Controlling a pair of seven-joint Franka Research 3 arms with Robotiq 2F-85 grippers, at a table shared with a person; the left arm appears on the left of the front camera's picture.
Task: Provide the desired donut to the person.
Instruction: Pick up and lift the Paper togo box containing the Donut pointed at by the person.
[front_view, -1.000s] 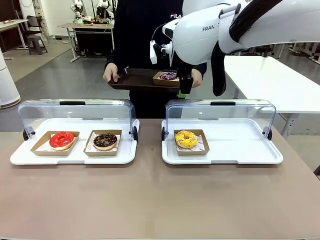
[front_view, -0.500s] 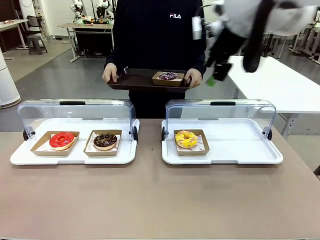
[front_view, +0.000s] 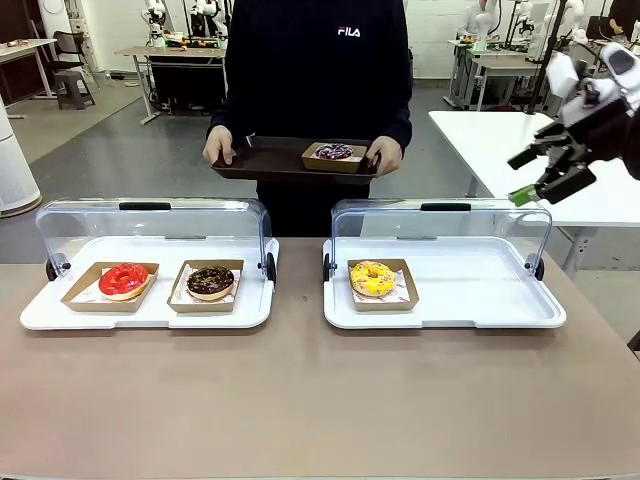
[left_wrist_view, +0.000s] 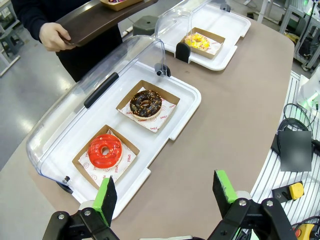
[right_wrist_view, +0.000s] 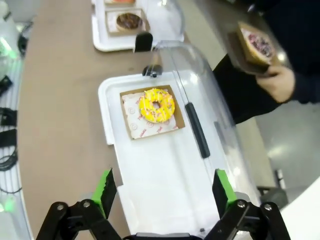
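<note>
Purple-iced donut (front_view: 335, 152) is carried on the brown tray (front_view: 265, 165), gripped at both ends by the person (front_view: 315, 70). R gripper (front_view: 522, 178) is seen well right of that tray, fingers spread wide, nothing btwn; L gripper (left_wrist_view: 165, 190), far from the tray, likewise wide & empty.

Dark purple-glazed donut (front_view: 335, 152) sits flat in a cardboard box (front_view: 318, 160) on a brown tray (front_view: 265, 160). Person (front_view: 318, 75) in black FILA sweatshirt stands holding that tray level.

grey floor (front_view: 110, 160), a white table (front_view: 490, 150) at right, cluttered workbenches (front_view: 170, 48) far behind.
</note>
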